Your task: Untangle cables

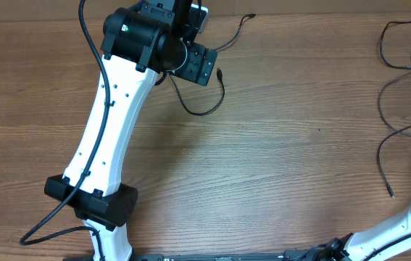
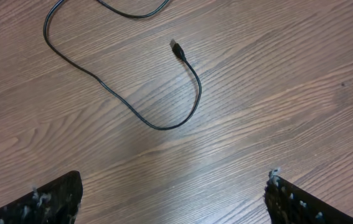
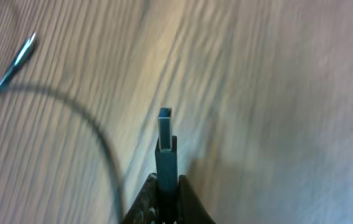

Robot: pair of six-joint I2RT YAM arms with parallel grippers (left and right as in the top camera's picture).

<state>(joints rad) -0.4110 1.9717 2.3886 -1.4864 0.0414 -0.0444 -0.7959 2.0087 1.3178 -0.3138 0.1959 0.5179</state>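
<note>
heads up, main worry: my left gripper, jaws wide apart, hangs well above brown wooden table and pinches nothing. Thin black cable lies flat ahead of fingers, untouched. Right gripper clamped on silver-tipped black plug; hard tug, plug slips out.
</note>
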